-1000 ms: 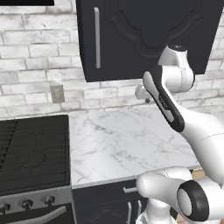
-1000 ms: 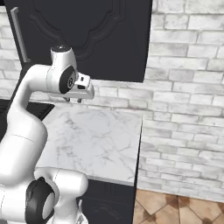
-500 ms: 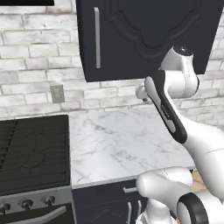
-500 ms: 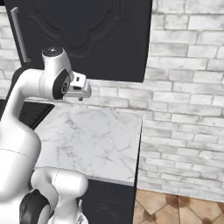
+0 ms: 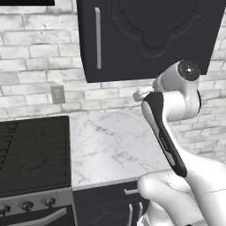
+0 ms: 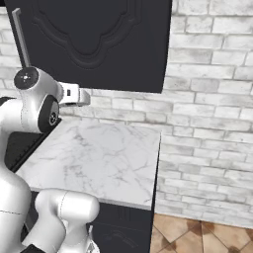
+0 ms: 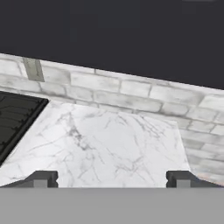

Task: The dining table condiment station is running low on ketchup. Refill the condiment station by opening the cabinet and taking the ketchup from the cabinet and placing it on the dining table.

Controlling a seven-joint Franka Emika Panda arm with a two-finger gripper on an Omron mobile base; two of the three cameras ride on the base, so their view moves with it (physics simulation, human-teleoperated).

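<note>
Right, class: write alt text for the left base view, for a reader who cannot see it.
A white robot arm rises at right below a closed black wall cabinet with a silver handle. Beneath lie a marble counter and a black stove.

White brick wall [image 6: 207, 123], marble counter [image 5: 114, 148] (black stove [image 5: 31, 150] alongside).

Glossy white rounded arm [image 5: 176, 110] with black joint bands, grey round cap, dark end effector [image 7: 112, 178] tips

The marble tabletop [image 5: 117, 148] lies bare, with free room above it. Overhead hangs the closed black cabinet [image 5: 150, 37]; the brick wall [image 6: 207, 113] blocks the far side, and a stove [image 5: 31, 154] borders the left.
</note>
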